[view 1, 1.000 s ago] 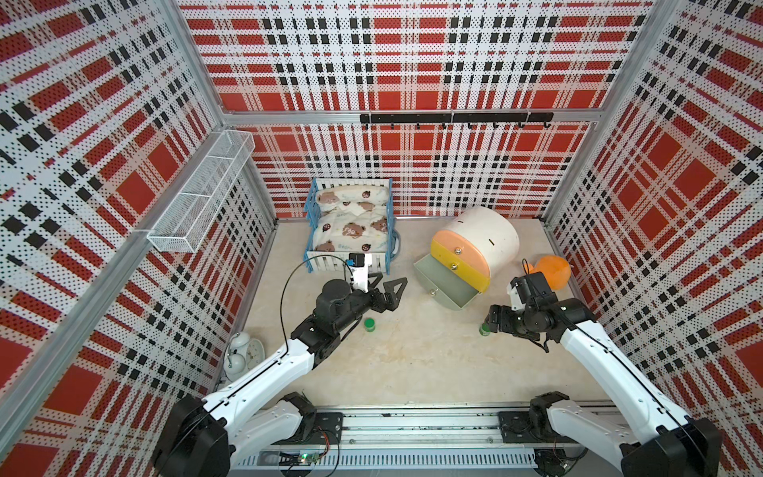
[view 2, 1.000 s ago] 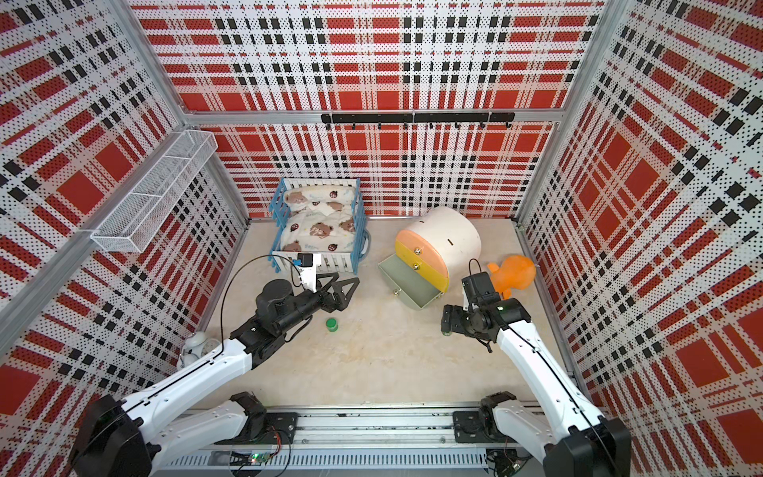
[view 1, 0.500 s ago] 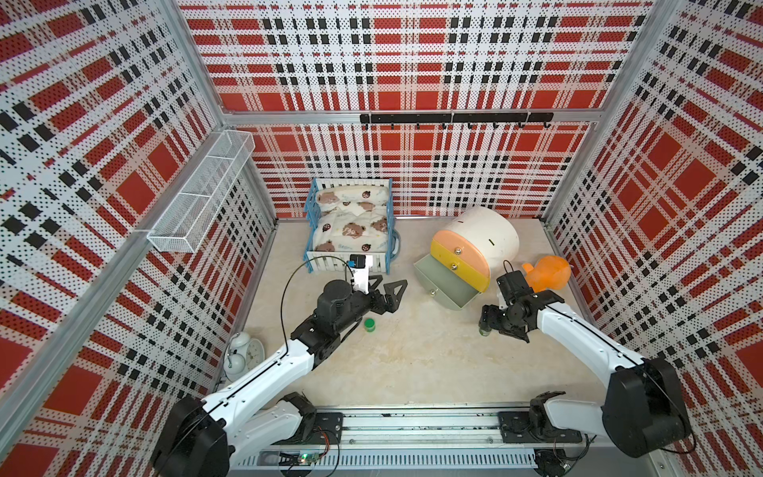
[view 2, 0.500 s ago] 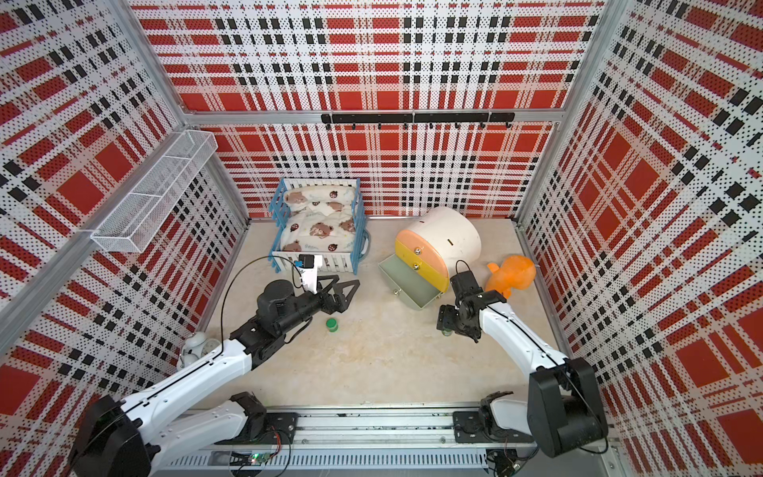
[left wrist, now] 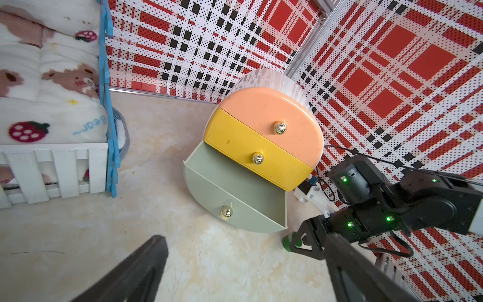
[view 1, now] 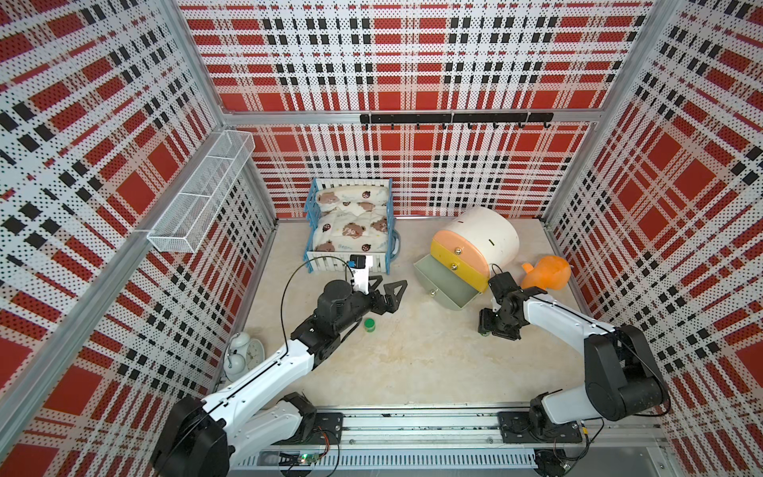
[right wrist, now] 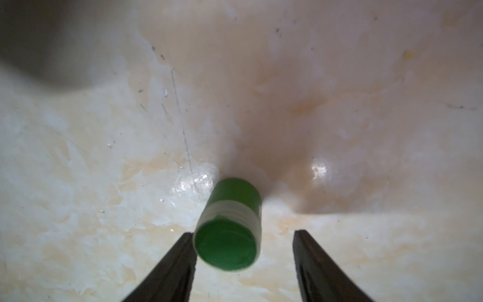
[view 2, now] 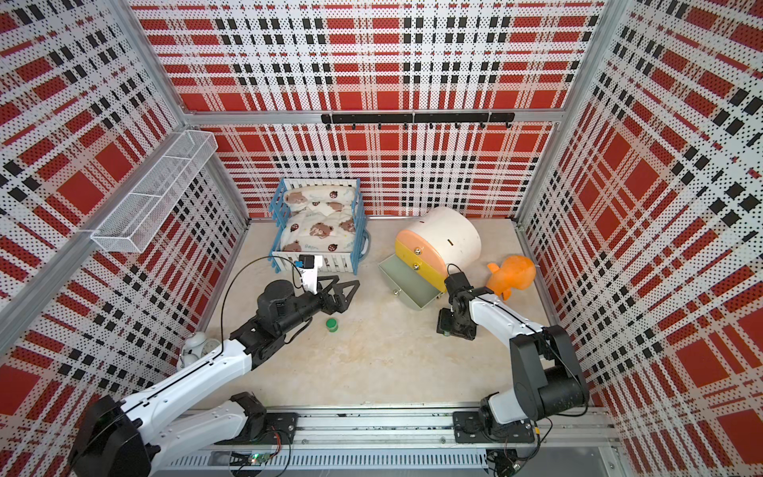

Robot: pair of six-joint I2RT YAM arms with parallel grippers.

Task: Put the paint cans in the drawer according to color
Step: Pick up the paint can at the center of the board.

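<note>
A green paint can [right wrist: 230, 227] stands upright on the floor between the fingers of my right gripper [right wrist: 244, 234]. It touches one finger, and a gap stays at the other, so the jaws are open. From the left wrist this can [left wrist: 287, 241] shows at the right gripper [left wrist: 303, 240], just off the open green drawer [left wrist: 235, 193]. A second green paint can [view 1: 369, 325] [view 2: 332, 324] stands beside my left arm. My left gripper [view 1: 390, 285] [view 2: 344, 283] hangs wide open and empty above the floor. The peach and yellow drawers are shut.
A blue-and-white crib with bear bedding [view 1: 351, 223] stands at the back. An orange soft toy [view 1: 545, 272] lies right of the white drawer cabinet [view 1: 487, 235]. A white alarm clock [view 1: 243, 351] sits by the left wall, under a wire basket [view 1: 202, 198].
My right gripper's jaws have narrowed around the green can, and the right arm has folded back at the elbow. The left arm has not moved.
</note>
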